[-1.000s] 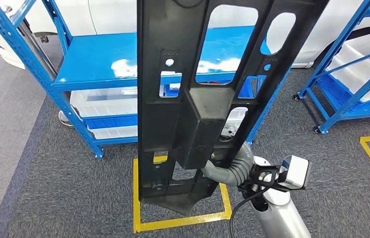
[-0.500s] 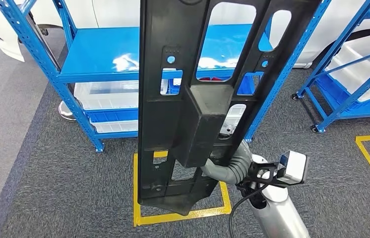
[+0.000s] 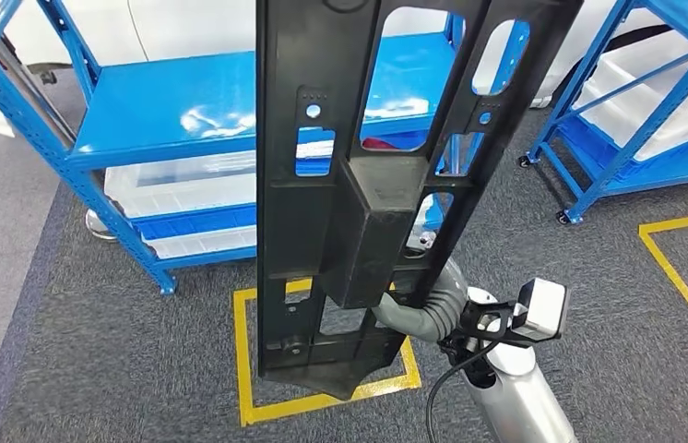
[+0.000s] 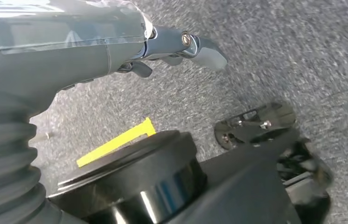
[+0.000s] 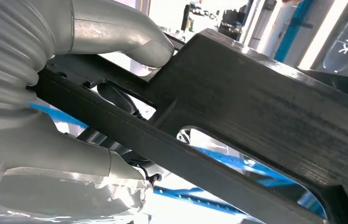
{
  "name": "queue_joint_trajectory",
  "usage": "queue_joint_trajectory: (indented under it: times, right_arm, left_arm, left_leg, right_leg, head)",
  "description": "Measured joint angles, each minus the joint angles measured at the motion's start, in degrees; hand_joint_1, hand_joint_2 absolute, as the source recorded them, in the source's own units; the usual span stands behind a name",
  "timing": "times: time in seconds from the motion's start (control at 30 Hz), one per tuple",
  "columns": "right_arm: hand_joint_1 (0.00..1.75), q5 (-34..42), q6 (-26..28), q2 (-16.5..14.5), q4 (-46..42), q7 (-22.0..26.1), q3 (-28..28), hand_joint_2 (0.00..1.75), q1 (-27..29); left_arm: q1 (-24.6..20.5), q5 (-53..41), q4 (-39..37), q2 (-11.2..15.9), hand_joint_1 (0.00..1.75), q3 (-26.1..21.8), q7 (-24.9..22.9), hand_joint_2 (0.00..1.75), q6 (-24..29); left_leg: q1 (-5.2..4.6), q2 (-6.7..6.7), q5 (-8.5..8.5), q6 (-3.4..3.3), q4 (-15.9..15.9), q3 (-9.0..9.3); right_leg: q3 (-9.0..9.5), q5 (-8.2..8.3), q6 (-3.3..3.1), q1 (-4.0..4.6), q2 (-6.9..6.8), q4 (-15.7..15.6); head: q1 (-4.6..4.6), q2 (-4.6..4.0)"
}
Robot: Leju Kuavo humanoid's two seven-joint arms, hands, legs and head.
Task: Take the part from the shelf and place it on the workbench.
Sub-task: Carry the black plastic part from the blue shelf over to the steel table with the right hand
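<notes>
right hand [image 5: 93, 107] clamped on the upright black part [image 3: 359, 185]; left hand [image 4: 177, 46] hangs, fingers curled, holding nothing

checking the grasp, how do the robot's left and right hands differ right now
The right hand grips the black part, thumb pressed on its frame; the left hand holds nothing. The right hand is raised, holding the part upright before the blue shelf; the left hangs over the grey carpet. Both have grey ribbed covers.

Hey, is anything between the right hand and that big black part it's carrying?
No. The right hand already grips the black part: in the right wrist view its thumb presses on one face and darker fingers reach through a slot. The workbench isn't visible, so that path can't be judged.
</notes>
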State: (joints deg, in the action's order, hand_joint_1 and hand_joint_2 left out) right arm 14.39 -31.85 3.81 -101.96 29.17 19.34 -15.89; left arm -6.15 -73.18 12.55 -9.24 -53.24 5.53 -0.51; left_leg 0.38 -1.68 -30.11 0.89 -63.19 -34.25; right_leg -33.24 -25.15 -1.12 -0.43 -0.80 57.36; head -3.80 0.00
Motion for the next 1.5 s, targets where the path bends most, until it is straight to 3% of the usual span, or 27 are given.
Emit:
queue_joint_trajectory:
  times: [0.07, 0.1, 0.13, 0.17, 0.23, 0.3, 0.4, 0.47, 0.57, 0.63, 0.67, 0.7, 0.77, 0.8, 0.83, 0.9, 0.97, 1.07, 1.1, 1.13, 1.17, 1.23, 1.3, 1.37, 1.4, 1.43, 1.5]
  right_arm:
    - [1.71, 0.0, 0.0, 0.0, 0.0, -0.1, 0.0, 1.75, -0.1]
    - [1.71, 0.0, 0.0, 0.0, 0.0, -0.2, 0.0, 1.75, -0.1]
    - [1.71, 0.0, 0.0, 0.0, 0.0, -0.3, 0.1, 1.75, -0.1]
    - [1.71, 0.0, 0.0, 0.0, 0.0, -0.3, 0.1, 1.75, -0.1]
    - [1.71, 0.0, 0.0, 0.0, 0.0, -0.4, 0.1, 1.75, -0.2]
    - [1.71, 0.0, 0.0, 0.0, 0.0, -0.4, 0.1, 1.75, -0.4]
    - [1.71, 0.1, -0.1, 0.0, 0.0, -0.5, 0.2, 1.75, -0.5]
    - [1.71, 0.1, -0.1, 0.0, 0.0, -0.5, 0.2, 1.75, -0.7]
    - [1.71, 0.1, -0.2, 0.0, 0.2, -0.5, 0.3, 1.75, -1.0]
    - [1.71, 0.1, -0.2, 0.0, 0.4, -0.6, 0.4, 1.75, -1.0]
    - [1.71, 0.1, -0.1, 0.0, 0.4, -0.6, 0.4, 1.75, -1.0]
    - [1.71, 0.1, -0.1, 0.0, 0.5, -0.6, 0.4, 1.75, -1.0]
    - [1.71, 0.1, -0.1, 0.0, 0.5, -0.6, 0.4, 1.75, -1.1]
    - [1.71, 0.2, -0.1, 0.0, 0.5, -0.6, 0.4, 1.75, -1.1]
    - [1.71, 0.2, -0.1, 0.0, 0.5, -0.6, 0.4, 1.75, -1.2]
    - [1.71, 0.3, 0.0, 0.1, 0.4, -0.7, 0.4, 1.75, -1.2]
    - [1.71, 0.3, 0.0, 0.1, 0.4, -0.8, 0.4, 1.75, -1.2]
    - [1.71, 0.4, -0.1, 0.1, 0.4, -0.8, 0.5, 1.75, -1.3]
    - [1.71, 0.4, -0.1, 0.1, 0.4, -0.8, 0.5, 1.75, -1.3]
    - [1.71, 0.4, -0.1, 0.1, 0.5, -0.8, 0.5, 1.75, -1.3]
    - [1.71, 0.5, -0.1, 0.1, 0.5, -0.9, 0.5, 1.75, -1.4]
    - [1.71, 0.5, -0.1, 0.1, 0.5, -0.9, 0.6, 1.75, -1.5]
    - [1.71, 0.7, -0.2, 0.1, 0.5, -0.9, 0.6, 1.75, -1.7]
    - [1.71, 0.9, -0.2, 0.1, 0.6, -0.9, 0.7, 1.75, -1.9]
    - [1.71, 1.0, -0.2, 0.1, 0.6, -0.9, 0.7, 1.75, -2.0]
    - [1.71, 1.0, -0.2, 0.1, 0.6, -0.9, 0.7, 1.75, -2.1]
    - [1.71, 1.0, -0.2, 0.2, 0.6, -0.9, 0.8, 1.75, -2.3]
  left_arm:
    - [0.0, 0.1, 0.0, 0.0, 0.0, 0.0, 0.1, 1.75, 0.0]
    - [-0.1, 0.1, 0.0, 0.0, 0.0, 0.0, 0.2, 1.75, -0.1]
    - [-0.2, 0.0, 0.0, 0.0, 0.0, 0.0, 0.2, 1.75, -0.1]
    - [-0.2, 0.0, 0.0, 0.0, 0.0, 0.0, 0.2, 1.75, -0.1]
    - [0.0, 0.0, 0.0, 0.0, 0.0, 0.0, 0.1, 1.75, -0.1]
    - [0.2, 0.1, 0.0, 0.0, 0.0, 0.0, 0.0, 1.75, -0.1]
    - [0.2, 0.3, 0.0, -0.1, 0.0, 0.0, -0.2, 1.75, 0.0]
    - [0.2, 0.3, 0.0, -0.3, 0.0, -0.1, -0.2, 1.75, -0.1]
    - [0.5, 0.3, 0.0, -0.4, 0.0, -0.1, -0.2, 1.75, -0.1]
    - [0.7, 0.2, 0.0, -0.4, 0.0, -0.1, -0.2, 1.75, -0.2]
    - [0.7, 0.1, 0.0, -0.4, 0.0, -0.1, -0.2, 1.75, -0.2]
    - [0.6, 0.1, 0.0, -0.4, 0.0, -0.1, -0.2, 1.75, -0.2]
    - [0.5, 0.0, 0.0, -0.5, 0.0, -0.1, -0.2, 1.75, -0.2]
    - [0.5, 0.0, 0.0, -0.5, 0.0, -0.1, -0.2, 1.75, -0.2]
    - [0.6, 0.0, 0.0, -0.5, 0.0, -0.1, -0.2, 1.75, -0.2]
    - [0.5, -0.1, 0.0, -0.5, 0.0, 0.0, -0.2, 1.75, -0.2]
    - [0.5, -0.2, 0.0, -0.5, 0.0, 0.0, -0.3, 1.75, -0.2]
    - [0.4, 0.0, 0.0, -0.5, 0.0, 0.0, -0.2, 1.75, -0.2]
    - [0.3, 0.0, 0.0, -0.5, 0.0, -0.1, -0.2, 1.75, -0.2]
    - [0.2, 0.0, 0.0, -0.5, 0.0, -0.1, -0.1, 1.75, -0.1]
    - [0.1, 0.0, 0.0, -0.5, 0.0, -0.1, -0.2, 1.75, -0.1]
    - [0.2, 0.0, 0.0, -0.5, 0.0, -0.1, -0.2, 1.75, -0.1]
    - [0.5, 0.0, 0.0, -0.4, 0.0, -0.1, -0.3, 1.75, -0.1]
    - [0.7, 0.0, 0.0, -0.4, 0.0, -0.1, -0.4, 1.75, -0.1]
    - [0.7, 0.0, 0.0, -0.4, 0.0, -0.1, -0.4, 1.75, -0.1]
    - [0.7, 0.0, 0.0, -0.4, 0.0, -0.1, -0.4, 1.75, -0.1]
    - [0.7, 0.0, 0.0, -0.5, 0.0, -0.1, -0.4, 1.75, -0.1]
  left_leg:
    - [0.08, 0.96, -3.41, 0.25, -7.7, -3.49]
    - [0.09, 1.09, -3.9, 0.33, -10.1, -4.62]
    - [0.11, 1.15, -3.28, 0.35, -10.6, -4.82]
    - [0.16, 1.22, -1.67, 0.31, -8.7, -3.96]
    - [0.31, 2.36, 2.23, 0.05, -1.3, -0.46]
    - [0.38, 3.79, 3.65, -0.24, 4.0, 1.84]
    - [0.38, 3.53, 3.66, -1.02, 5.0, 2.0]
    - [0.59, 2.7, 4.04, -1.76, 5.5, 2.13]
    - [0.54, 1.3, 4.17, -2.23, 5.7, 2.09]
    - [0.45, 0.34, 4.12, -2.23, 5.7, 2.03]
    - [0.43, -0.09, 4.08, -2.19, 5.6, 2.05]
    - [0.4, -0.47, 4.02, -2.12, 5.6, 2.13]
    - [0.19, -1.11, 3.81, -1.84, 5.6, 2.35]
    - [0.05, -1.41, 3.73, -1.61, 5.5, 2.42]
    - [-0.09, -1.73, 3.65, -1.36, 5.5, 2.46]
    - [-0.18, -2.29, 3.48, -0.72, 5.6, 2.56]
    - [-0.08, -1.36, 2.27, -0.13, 4.3, 2.19]
    - [0.05, 0.95, -3.12, 0.26, -5.7, -2.14]
    - [0.08, 1.14, -4.37, 0.35, -9.2, -3.75]
    - [0.12, 1.19, -4.52, 0.41, -11.0, -4.57]
    - [0.18, 1.22, -3.49, 0.42, -10.6, -4.35]
    - [0.39, 1.99, 0.79, 0.26, -3.8, -1.34]
    - [0.6, 3.89, 3.28, 0.0, 2.8, 1.54]
    - [0.53, 4.81, 3.16, -0.3, 4.7, 2.2]
    - [0.56, 4.49, 3.19, -0.56, 4.9, 2.24]
    - [0.6, 4.09, 3.38, -0.89, 5.1, 2.26]
    - [0.82, 3.05, 3.7, -1.59, 5.6, 2.47]
  right_leg:
    - [-0.12, 0.08, -0.25, 0.09, 0.74, 0.0]
    - [-0.15, 0.09, -0.28, 0.13, 1.16, 0.1]
    - [-0.15, 0.09, -0.27, 0.16, 1.62, 0.2]
    - [-0.11, 0.06, -0.22, 0.16, 2.12, 0.3]
    - [-0.09, -0.08, 0.04, 0.18, 3.15, 0.6]
    - [-0.6, -0.1, 0.61, 0.18, 4.09, 1.1]
    - [-1.32, 0.2, 1.77, 0.01, 4.9, 1.2]
    - [-2.16, -1.03, 2.45, 0.0, 3.75, 2.9]
    - [-6.98, -5.97, 3.31, -0.24, 1.58, 12.9]
    - [-8.98, -6.71, 3.57, -0.39, 1.29, 17.0]
    - [-8.29, -5.47, 3.55, -0.4, 1.11, 15.6]
    - [-6.52, -3.54, 3.4, -0.36, 0.72, 12.2]
    - [-2.41, -0.59, 2.68, 0.06, -1.3, 4.2]
    - [-1.26, -0.02, 2.21, 0.34, -1.99, 1.9]
    - [-0.87, 0.0, 1.76, 0.6, -2.36, 0.9]
    - [-0.99, 0.17, 0.99, 0.59, -1.37, 0.7]
    - [-0.87, 0.5, 0.24, 0.26, -0.53, 0.2]
    - [-0.87, 0.72, -0.46, 0.15, 0.69, 0.0]
    - [-0.89, 0.73, -0.5, 0.19, 1.16, 0.0]
    - [-0.87, 0.73, -0.51, 0.21, 1.68, 0.0]
    - [-0.81, 0.72, -0.48, 0.21, 2.24, 0.1]
    - [-0.69, 0.59, -0.28, 0.16, 3.44, 0.4]
    - [-1.07, 0.45, 0.24, 0.23, 4.51, 0.9]
    - [-1.77, 0.63, 0.97, 0.19, 5.37, 1.3]
    - [-2.0, 0.8, 1.35, 0.13, 5.77, 1.2]
    - [-2.13, 0.73, 1.72, 0.1, 5.54, 1.3]
    - [-3.37, -0.94, 2.43, 0.11, 3.71, 4.0]
  head:
    - [0.0, 0.0]
    - [0.0, 0.0]
    - [0.0, 0.0]
    - [0.0, 0.0]
    - [0.01, 0.0]
    - [0.01, 0.0]
    - [0.01, 0.0]
    - [0.02, 0.0]
    - [0.02, 0.0]
    - [0.02, 0.0]
    - [0.02, 0.0]
    - [0.02, 0.0]
    - [0.02, 0.0]
    - [0.02, 0.0]
    - [0.02, 0.0]
    - [0.01, 0.0]
    - [0.0, 0.0]
    - [0.0, 0.0]
    - [0.0, 0.0]
    - [0.0, 0.0]
    - [0.0, 0.0]
    - [0.01, 0.0]
    - [0.01, 0.0]
    - [0.02, 0.0]
    - [0.01, 0.0]
    - [0.02, 0.0]
    - [0.02, 0.0]
